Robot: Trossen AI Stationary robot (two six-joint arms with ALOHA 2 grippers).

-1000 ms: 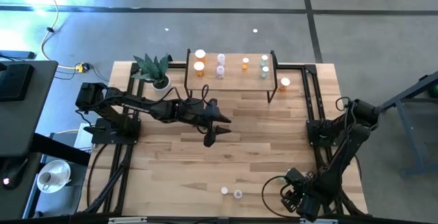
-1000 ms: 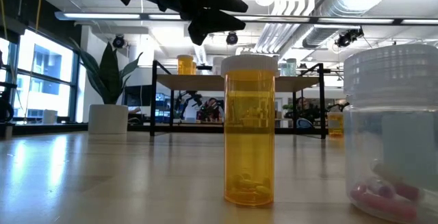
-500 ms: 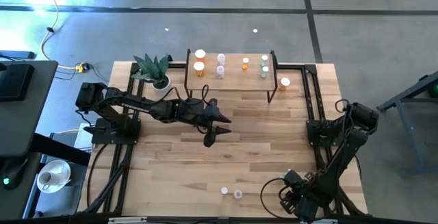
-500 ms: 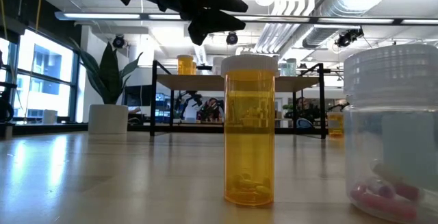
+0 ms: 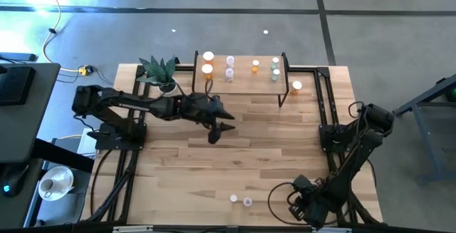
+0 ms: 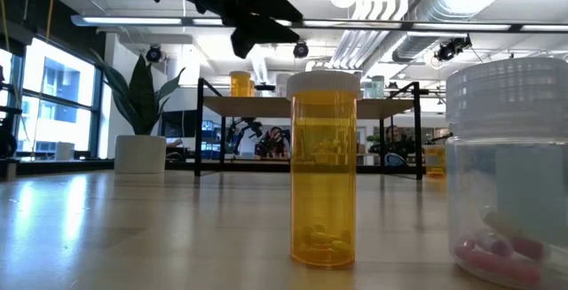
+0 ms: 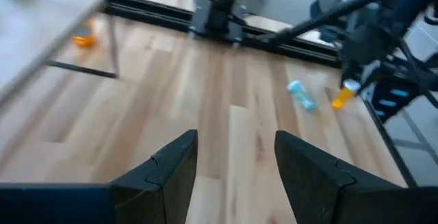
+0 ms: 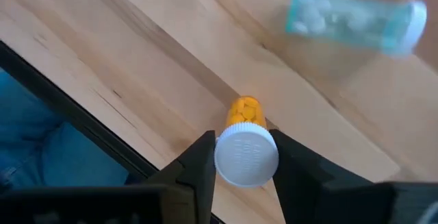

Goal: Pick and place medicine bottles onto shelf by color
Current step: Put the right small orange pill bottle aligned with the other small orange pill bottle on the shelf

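Light wood covers the table [image 5: 235, 154], seen from above with a dark arm at each side. At the far edge a small light-wood shelf [image 5: 242, 68] on thin black legs is set, just beside a potted plant [image 5: 160, 73] in a white pot. On the shelf, medicine bottles are grouped in pairs: two orange bottles [image 5: 207, 63] toward the plant side, two clear bottles [image 5: 230, 68] next, a single small orange bottle [image 5: 256, 65], then two pale green bottles [image 5: 275, 69]. One more orange bottle [image 5: 296, 87] is seen on the table just beside the shelf's right legs.

The left gripper [image 5: 215, 130] is held above the middle of the table, in front of the shelf. In the left wrist view its fingers [image 7: 171, 166] are spread apart with nothing between them.

The right gripper [image 5: 303, 203] is low at the near right corner of the table. In the right wrist view its fingers [image 8: 198, 166] are pressed against both sides of a white-capped orange pill bottle [image 8: 245, 142], so that bottle is pinched. A pale green bottle [image 8: 352, 22] is seen lying on its side on the wood near it.

Two small bottles [image 5: 240, 200] are left near the table's front edge, close to the right gripper. In the low view a tall orange bottle [image 6: 324, 170] stands upright beside a clear bottle [image 6: 510, 175] holding pink pills.
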